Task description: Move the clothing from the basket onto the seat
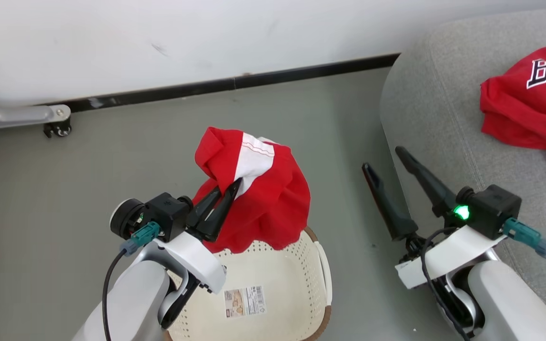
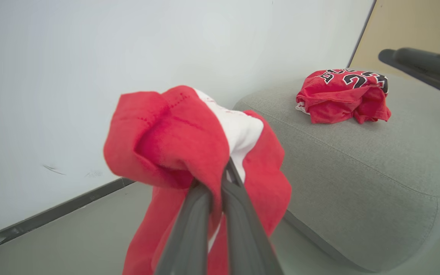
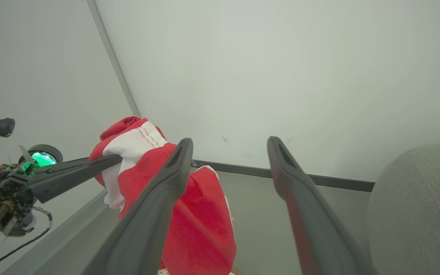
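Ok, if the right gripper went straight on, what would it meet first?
Likely nothing near: the right gripper aims between the red white-striped shorts and the grey fabric sofa, toward the white wall; depth unclear.

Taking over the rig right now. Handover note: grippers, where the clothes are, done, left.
Left gripper: shut on the red shorts, which hang lifted over the basket.
Right gripper: open, holding nothing, between the basket and the sofa.
Done: the jersey lies crumpled on the sofa.
Left: carry the shorts across to the sofa, probably beside the jersey, and release them there.
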You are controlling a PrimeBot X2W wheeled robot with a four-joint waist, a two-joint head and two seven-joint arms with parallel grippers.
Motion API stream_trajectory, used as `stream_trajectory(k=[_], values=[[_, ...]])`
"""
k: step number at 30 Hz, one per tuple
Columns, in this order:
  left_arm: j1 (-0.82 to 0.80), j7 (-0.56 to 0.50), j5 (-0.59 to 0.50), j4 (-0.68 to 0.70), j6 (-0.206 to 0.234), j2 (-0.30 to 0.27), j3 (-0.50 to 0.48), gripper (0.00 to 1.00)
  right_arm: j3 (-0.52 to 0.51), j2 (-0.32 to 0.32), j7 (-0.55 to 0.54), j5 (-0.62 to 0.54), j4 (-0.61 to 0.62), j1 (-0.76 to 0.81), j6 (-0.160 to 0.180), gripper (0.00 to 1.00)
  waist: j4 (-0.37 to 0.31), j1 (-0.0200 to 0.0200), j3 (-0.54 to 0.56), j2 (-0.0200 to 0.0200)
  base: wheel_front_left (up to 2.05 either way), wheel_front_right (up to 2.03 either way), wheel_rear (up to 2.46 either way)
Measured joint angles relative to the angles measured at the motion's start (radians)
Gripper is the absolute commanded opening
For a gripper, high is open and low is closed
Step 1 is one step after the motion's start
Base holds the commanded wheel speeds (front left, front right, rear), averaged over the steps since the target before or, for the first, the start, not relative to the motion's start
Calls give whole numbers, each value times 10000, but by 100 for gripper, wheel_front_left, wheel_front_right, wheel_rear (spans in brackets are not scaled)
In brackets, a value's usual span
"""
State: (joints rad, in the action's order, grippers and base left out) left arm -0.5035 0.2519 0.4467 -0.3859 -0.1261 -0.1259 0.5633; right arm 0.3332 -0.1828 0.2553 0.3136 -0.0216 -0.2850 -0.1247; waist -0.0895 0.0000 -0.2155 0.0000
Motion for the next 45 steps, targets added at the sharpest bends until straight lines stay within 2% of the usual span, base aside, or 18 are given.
stream_trajectory(k=[18, 32, 45], values=[[25, 2, 0, 387, 0, 276, 328, 0, 1962, -278, 0, 748, -1185, 574, 0, 100, 431, 0, 977, 0, 0, 0, 0], [-12, 0, 123, 608, 0, 382, 780, 0, 2886, -345, -2, 1087, -1927, 585, 0, 100, 844, 0, 1450, 0, 0, 0, 0], [-157, -219, 564, 930, 0, 579, 1235, 0, 3409, -48, -2, 1281, -2786, 308, 0, 100, 1214, 0, 1616, 0, 0, 0, 0]])
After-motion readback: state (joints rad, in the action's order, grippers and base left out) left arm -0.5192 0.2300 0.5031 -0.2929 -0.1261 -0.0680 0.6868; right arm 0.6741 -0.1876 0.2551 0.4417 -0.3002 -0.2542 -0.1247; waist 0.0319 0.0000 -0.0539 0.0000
